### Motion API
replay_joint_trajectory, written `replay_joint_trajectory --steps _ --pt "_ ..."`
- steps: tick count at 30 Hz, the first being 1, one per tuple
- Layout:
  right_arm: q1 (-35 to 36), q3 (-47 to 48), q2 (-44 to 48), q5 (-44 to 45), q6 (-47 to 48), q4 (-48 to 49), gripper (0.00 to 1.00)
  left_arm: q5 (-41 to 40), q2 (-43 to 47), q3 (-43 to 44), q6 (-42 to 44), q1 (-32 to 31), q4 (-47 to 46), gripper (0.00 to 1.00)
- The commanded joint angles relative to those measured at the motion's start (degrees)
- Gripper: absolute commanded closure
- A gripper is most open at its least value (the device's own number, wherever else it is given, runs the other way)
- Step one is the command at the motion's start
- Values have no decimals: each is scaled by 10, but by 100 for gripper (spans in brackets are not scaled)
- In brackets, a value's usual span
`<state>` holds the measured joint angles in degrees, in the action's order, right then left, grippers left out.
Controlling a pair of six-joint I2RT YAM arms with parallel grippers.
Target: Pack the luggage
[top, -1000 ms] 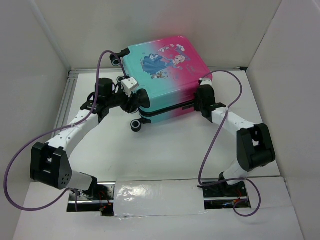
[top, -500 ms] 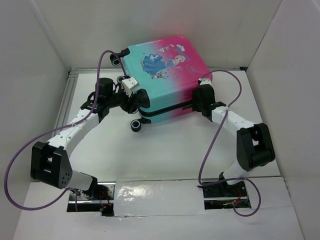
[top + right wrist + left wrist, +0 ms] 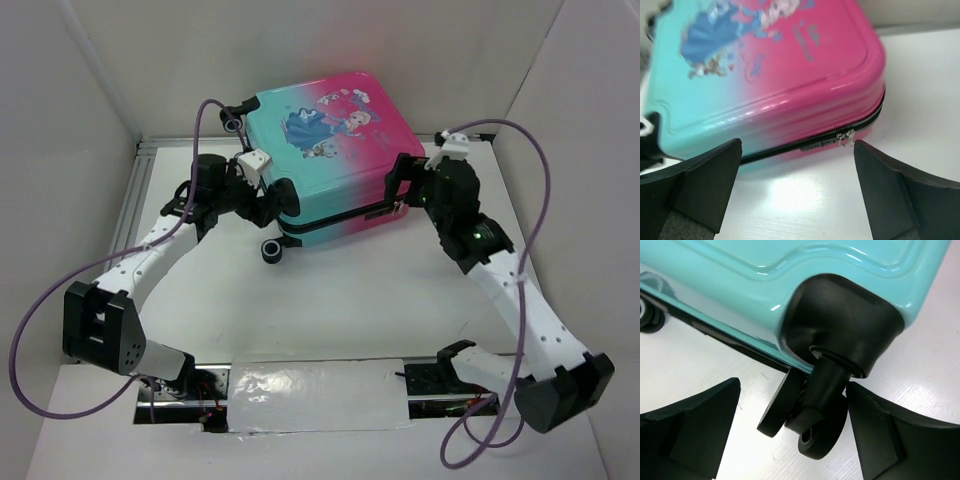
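Release on both sides at once! On the left, the left gripper (image 3: 268, 205) goes from a half-closed pinch to fingers wide apart. The left wrist view shows the black wheel (image 3: 822, 435) at the teal corner standing free between the two pads, touching neither. The arm itself barely shifts; only the claw lets go.

In the middle, the suitcase (image 3: 325, 150) lies flat and shut at the far centre of the table (image 3: 330, 300), princess print up. It sits where it was a second ago, with no slide or tilt as the grips come off.

On the right comes the bigger move. The right gripper (image 3: 403, 183) was clamped tight at the pink near corner a second ago; now its fingers are spread wide and it sits just off that corner. The whole arm swings out too, elbow dropping toward the near right. From its wrist camera the seam reads as a closed dark line, with the zip pulls (image 3: 846, 137) together at the pink corner.

My read is that the zipping is finished and the packing is as good as done, so both arms only need to back away cleanly.
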<state>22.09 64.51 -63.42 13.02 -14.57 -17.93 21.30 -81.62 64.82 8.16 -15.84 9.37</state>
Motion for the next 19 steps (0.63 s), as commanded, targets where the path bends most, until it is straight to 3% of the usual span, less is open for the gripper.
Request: replay_joint_trajectory --steps 1,5,9,13,19 --pt "-1 18 41 45 -20 -45 0 -49 33 42 -51 2 4 0" --pt "-6 -10 89 97 -31 -57 0 -133 74 77 -93 2 52 0" --pt "-6 -55 148 97 -47 -50 0 -213 185 7 -101 2 4 0" --pt "-6 -90 200 77 -52 -44 0 -198 279 -39 -106 2 -58 0" --pt "-6 -111 245 83 -57 -61 0 -163 294 -18 -129 2 -30 0"
